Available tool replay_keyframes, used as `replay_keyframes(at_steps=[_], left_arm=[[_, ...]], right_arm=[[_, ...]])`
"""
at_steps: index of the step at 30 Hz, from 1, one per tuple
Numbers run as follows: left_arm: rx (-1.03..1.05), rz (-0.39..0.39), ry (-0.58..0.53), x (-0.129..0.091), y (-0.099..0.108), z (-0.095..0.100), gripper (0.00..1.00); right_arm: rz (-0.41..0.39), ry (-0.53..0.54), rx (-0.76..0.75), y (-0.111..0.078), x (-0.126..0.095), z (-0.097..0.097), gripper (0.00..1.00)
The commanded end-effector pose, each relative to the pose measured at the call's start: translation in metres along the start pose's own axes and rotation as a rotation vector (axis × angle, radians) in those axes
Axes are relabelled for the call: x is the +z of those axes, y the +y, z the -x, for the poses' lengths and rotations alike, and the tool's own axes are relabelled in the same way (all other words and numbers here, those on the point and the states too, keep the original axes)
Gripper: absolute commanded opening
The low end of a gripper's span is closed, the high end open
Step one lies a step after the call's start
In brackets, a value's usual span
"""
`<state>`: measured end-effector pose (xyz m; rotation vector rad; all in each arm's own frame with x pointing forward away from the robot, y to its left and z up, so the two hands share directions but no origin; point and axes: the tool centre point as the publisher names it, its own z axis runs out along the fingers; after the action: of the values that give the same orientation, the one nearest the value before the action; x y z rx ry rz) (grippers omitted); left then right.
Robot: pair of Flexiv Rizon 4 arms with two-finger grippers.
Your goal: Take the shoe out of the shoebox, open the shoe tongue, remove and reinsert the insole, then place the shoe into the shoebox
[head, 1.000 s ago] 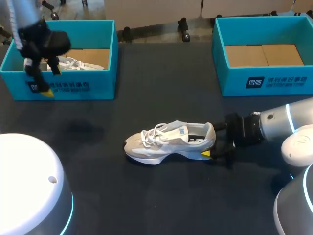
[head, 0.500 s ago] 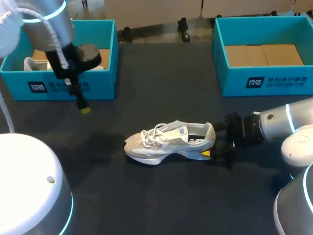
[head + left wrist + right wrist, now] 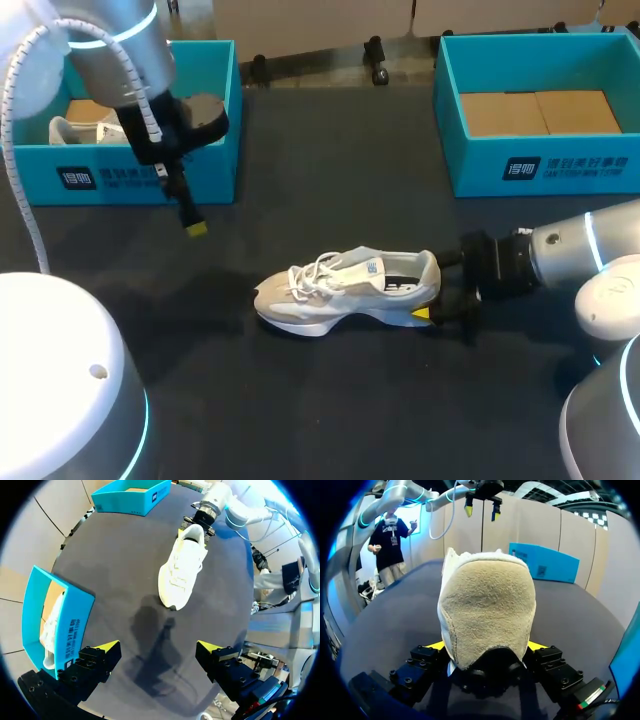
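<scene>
A pale beige-and-white shoe [image 3: 345,285] lies on its sole mid-table, toe to the left. My right gripper [image 3: 432,300] is shut on its heel; in the right wrist view the suede heel [image 3: 487,605] fills the gap between the yellow-tipped fingers [image 3: 436,645]. My left gripper [image 3: 192,222] hangs open and empty above the table just in front of the left shoebox [image 3: 150,180], well left of the shoe. From the left wrist view the shoe [image 3: 182,567] lies ahead of the open left gripper [image 3: 157,647], with its shadow between them.
The left teal shoebox [image 3: 70,625] holds a second white shoe [image 3: 75,128]. A second teal shoebox [image 3: 540,165] at the back right shows only its cardboard floor. Dark bare tabletop [image 3: 330,400] surrounds the shoe.
My left arm has swung from over the left shoebox to the right and forward, out in front of the box. The right arm and the shoe have not moved.
</scene>
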<state>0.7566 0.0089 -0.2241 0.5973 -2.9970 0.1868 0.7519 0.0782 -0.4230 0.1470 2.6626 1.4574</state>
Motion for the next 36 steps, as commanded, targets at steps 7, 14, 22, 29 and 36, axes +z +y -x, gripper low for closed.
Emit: replay_keyframes(at_steps=[7,14,22,29,36], left_arm=[[-0.278,-0.020,-0.064,0.008,-0.018,-0.011,1.00],[-0.578,0.023,-0.123,0.028,-0.051,-0.021,1.00],[-0.722,0.020,-0.111,0.045,-0.076,-0.042,1.00],[-0.800,0.041,-0.102,0.066,-0.098,-0.058,1.00],[-0.858,0.055,-0.095,0.085,-0.116,-0.070,1.00]], right_arm=[[-0.002,-0.004,0.000,-0.001,0.003,-0.001,0.00],[-0.002,-0.004,0.000,-0.001,0.003,-0.001,0.00],[-0.002,-0.004,0.000,-0.001,0.003,-0.001,0.00],[-0.002,-0.004,0.000,-0.001,0.003,-0.001,0.00],[-0.002,-0.004,0.000,-0.001,0.003,-0.001,0.00]])
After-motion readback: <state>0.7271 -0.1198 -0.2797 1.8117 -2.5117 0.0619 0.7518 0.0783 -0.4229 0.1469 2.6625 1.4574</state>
